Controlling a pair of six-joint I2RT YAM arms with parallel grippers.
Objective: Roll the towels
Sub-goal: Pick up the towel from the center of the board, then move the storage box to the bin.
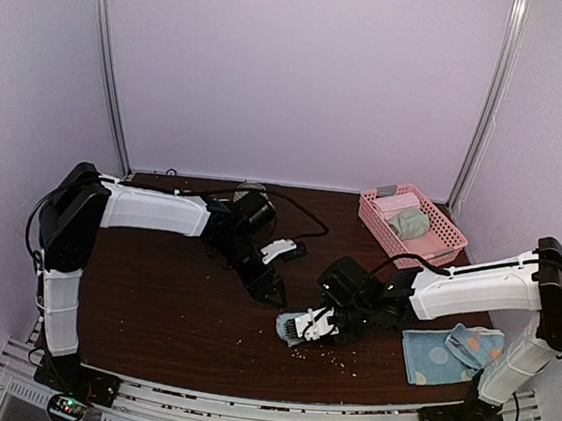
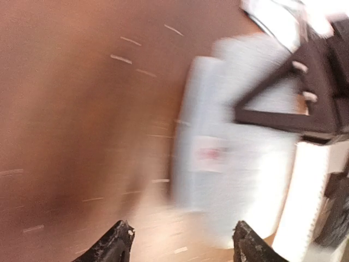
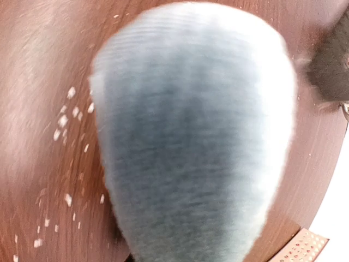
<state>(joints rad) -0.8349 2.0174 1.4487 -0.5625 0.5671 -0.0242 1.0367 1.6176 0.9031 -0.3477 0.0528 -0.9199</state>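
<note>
Pointing down at the table [image 1: 170,309], how does the left gripper [image 2: 182,246] stand? — Desk

Its two dark fingertips are wide apart over the wood. Just ahead of them lies the plain blue towel [image 2: 234,158], bunched, its white label [image 2: 209,154] facing up. The wrist view is blurred. — Photographer

And the right gripper [image 1: 317,325]? — Desk

It meets that same towel from the opposite side, touching it. The cloth fills its wrist view and hides the fingers, but they have clamped it. — Photographer

What lies farther out? — Desk

Pale crumbs [image 1: 341,356] dot the wood near the right gripper. Back toward that arm's base lies the dotted towel [image 1: 447,354], partly folded. Well beyond the right gripper, a pink basket [image 1: 433,249] holds a grey-green towel [image 1: 410,223] and a pink towel [image 1: 399,205]. — Photographer
</note>
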